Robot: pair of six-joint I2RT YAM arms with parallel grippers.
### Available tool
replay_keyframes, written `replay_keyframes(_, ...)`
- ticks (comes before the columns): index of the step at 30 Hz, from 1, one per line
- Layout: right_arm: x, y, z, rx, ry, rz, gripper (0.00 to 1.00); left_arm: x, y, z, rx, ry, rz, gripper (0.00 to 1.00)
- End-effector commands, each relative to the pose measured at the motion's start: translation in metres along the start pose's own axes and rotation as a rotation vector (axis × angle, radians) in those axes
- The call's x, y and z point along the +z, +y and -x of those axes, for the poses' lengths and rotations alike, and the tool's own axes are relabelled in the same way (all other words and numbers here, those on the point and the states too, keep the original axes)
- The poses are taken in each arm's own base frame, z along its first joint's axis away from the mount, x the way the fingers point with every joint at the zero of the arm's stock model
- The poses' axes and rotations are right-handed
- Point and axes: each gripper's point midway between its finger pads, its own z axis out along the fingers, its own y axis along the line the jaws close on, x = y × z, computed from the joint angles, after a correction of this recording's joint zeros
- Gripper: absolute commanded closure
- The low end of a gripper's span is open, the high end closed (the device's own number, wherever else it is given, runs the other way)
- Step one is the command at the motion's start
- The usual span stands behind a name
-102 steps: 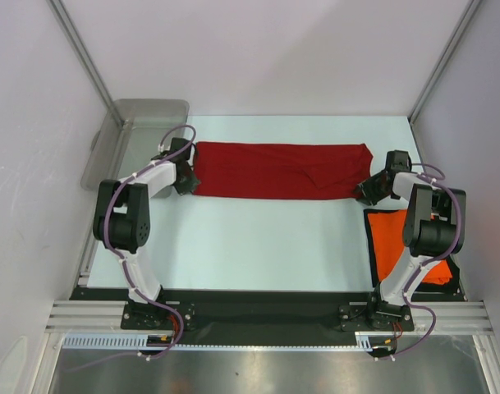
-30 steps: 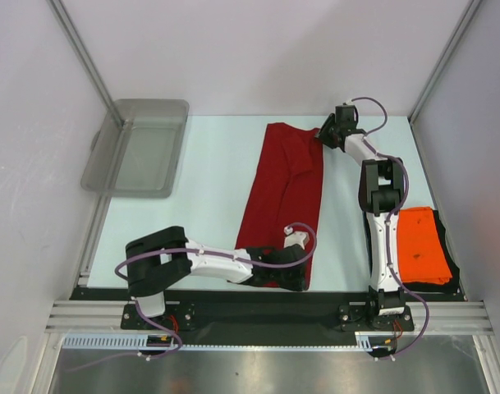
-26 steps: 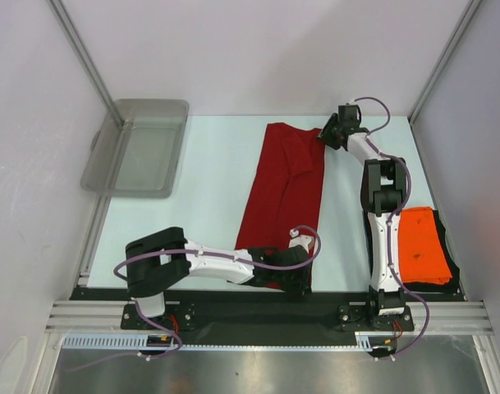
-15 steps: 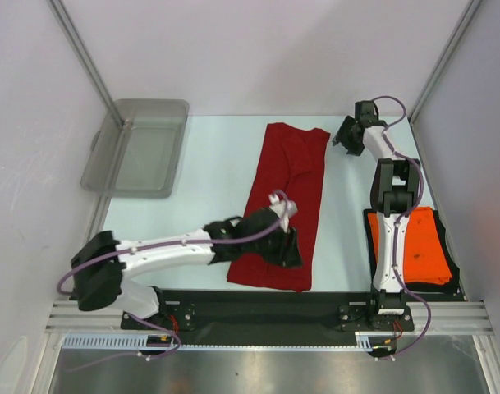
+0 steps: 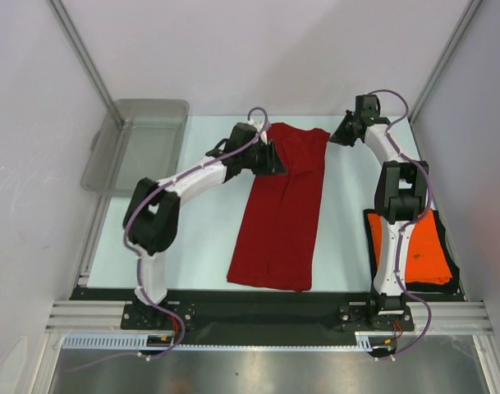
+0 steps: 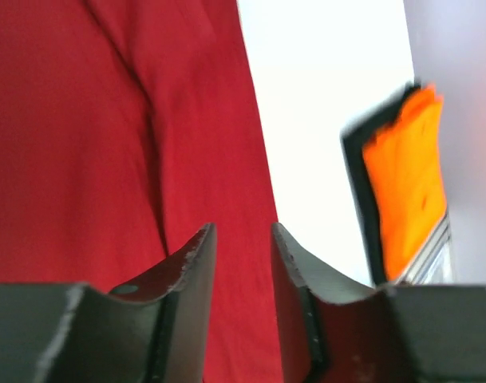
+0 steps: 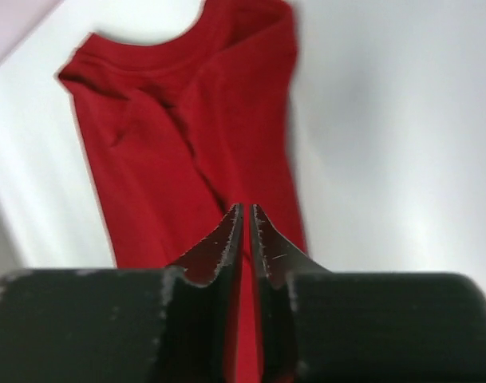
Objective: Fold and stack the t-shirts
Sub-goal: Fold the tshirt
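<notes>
A dark red t-shirt lies flat on the table, folded into a long strip that runs from the far side to the near edge. My left gripper hovers over the strip's far left edge. In the left wrist view its jaws stand apart above the red cloth, with nothing between them. My right gripper sits just off the shirt's far right corner. Seen from the right wrist, the right gripper is shut and empty, with the red collar end beyond it. The folded orange t-shirt lies at the near right.
A translucent grey tub stands at the far left, off the table's corner. The orange shirt rests on a black mat beside the right arm's base. White walls and frame posts enclose the table on three sides.
My left arm swung from the shirt's near end up to its far left edge, leaving the cloth flat. My right gripper drew back right off the far corner and closed.
</notes>
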Motion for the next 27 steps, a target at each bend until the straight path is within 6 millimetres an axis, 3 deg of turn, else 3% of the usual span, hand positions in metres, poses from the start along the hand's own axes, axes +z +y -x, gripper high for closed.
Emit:
replay_keyframes(1,0.011,0.030,0.003,0.052,-0.003,0.133,0.90,0.018,-0.002,0.064,0.000,-0.095,-0.116,0.63)
replay_keyframes(3,0.020,0.040,0.002,0.063,-0.015,0.169,0.94,0.042,0.019,0.080,-0.037,-0.130,-0.126,0.63)
replay_keyframes(4,0.023,0.046,0.003,0.064,-0.022,0.188,0.96,0.044,0.009,0.098,-0.015,-0.167,-0.180,0.62)
replay_keyframes(5,0.026,0.047,0.004,0.075,-0.023,0.196,0.97,0.066,0.025,0.093,-0.034,-0.153,-0.183,0.61)
replay_keyframes(6,0.035,0.051,-0.003,0.095,-0.006,0.205,1.00,0.072,0.030,0.102,-0.058,-0.172,-0.197,0.61)
replay_keyframes(7,0.038,0.054,-0.006,0.105,0.006,0.220,1.00,0.073,0.019,0.118,-0.048,-0.193,-0.242,0.60)
replay_keyframes(9,0.045,0.062,-0.009,0.117,0.009,0.247,1.00,0.099,0.037,0.115,-0.093,-0.167,-0.248,0.63)
replay_keyframes(10,0.054,0.063,-0.017,0.118,0.022,0.248,1.00,0.099,0.033,0.128,-0.087,-0.191,-0.259,0.63)
replay_keyframes(13,0.071,0.063,-0.024,0.139,0.024,0.251,1.00,0.108,0.042,0.136,-0.088,-0.233,-0.252,0.61)
replay_keyframes(18,0.099,0.053,-0.034,0.194,0.036,0.202,1.00,0.116,0.086,0.150,-0.193,-0.285,-0.186,0.59)
replay_keyframes(22,0.117,0.058,-0.047,0.210,0.059,0.190,1.00,0.122,0.123,0.147,-0.301,-0.288,-0.125,0.62)
replay_keyframes(27,0.134,0.064,-0.054,0.249,0.042,0.177,1.00,0.115,0.132,0.164,-0.284,-0.335,-0.102,0.63)
